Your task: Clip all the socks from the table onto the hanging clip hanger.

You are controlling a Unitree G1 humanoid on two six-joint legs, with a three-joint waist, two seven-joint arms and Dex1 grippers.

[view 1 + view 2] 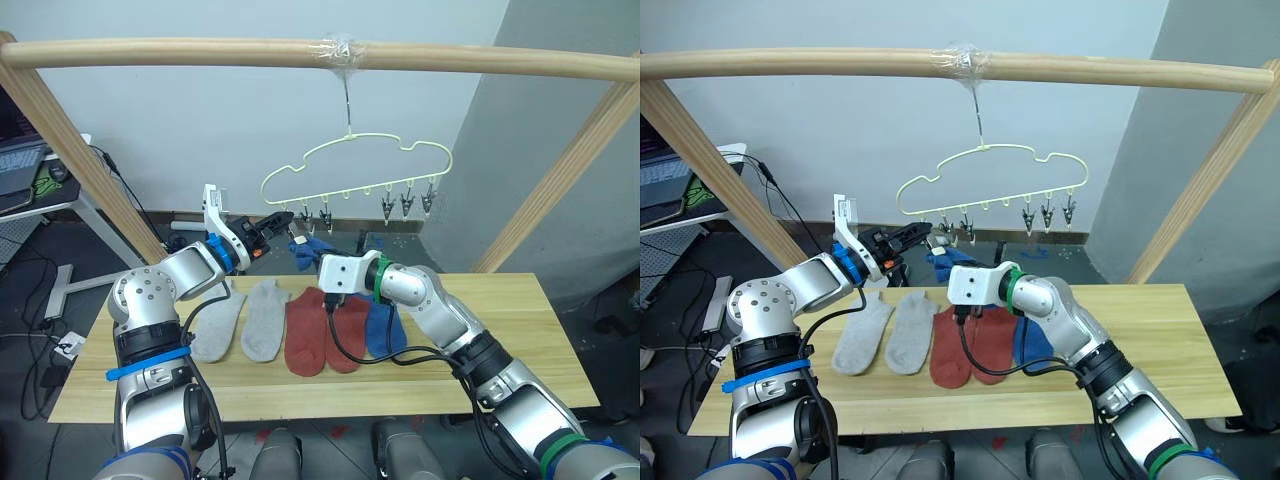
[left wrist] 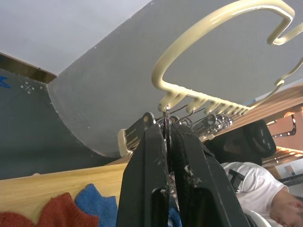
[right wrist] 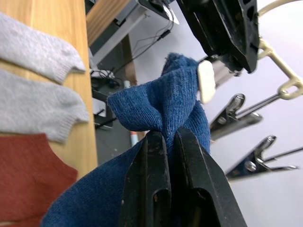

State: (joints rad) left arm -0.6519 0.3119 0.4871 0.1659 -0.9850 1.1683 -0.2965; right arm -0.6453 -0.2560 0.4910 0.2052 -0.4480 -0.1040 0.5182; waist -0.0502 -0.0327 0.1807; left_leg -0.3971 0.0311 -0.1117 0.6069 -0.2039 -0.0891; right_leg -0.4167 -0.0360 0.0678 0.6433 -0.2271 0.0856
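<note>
Right wrist view shows the step in hand most plainly: the right pincer (image 3: 171, 142) is clenched on a blue sock (image 3: 161, 113), its bunched cuff lifted up close under the clips, with the left pincer (image 2: 166, 137) right above it. That left pincer has its two fingers pressed together around the leftmost clip (image 1: 301, 214) of the clip hanger (image 1: 355, 165), which hangs by its hook from a wooden pole (image 1: 320, 54) over the far edge of the bench (image 1: 520, 340). By my reading the first sock is being fixed on: one arm squeezes the clip, the other feeds in the cloth. I cannot tell whether the clip's mouth is truly parted.

Next, the sock's cuff needs to go up between the clip's teeth, then the left pincer must let go of the clip before the right lets go of the sock. Slack cloth may slip out if the bite is shallow, and the hanger can swing.

On the bench, five socks lie flat in a row: two grey socks (image 1: 245, 320) at the left, two rust red socks (image 1: 322, 330) in the middle, a second blue sock (image 1: 385, 330) at the right, partly under the right arm. No clip holds a sock yet. No container is in play.
</note>
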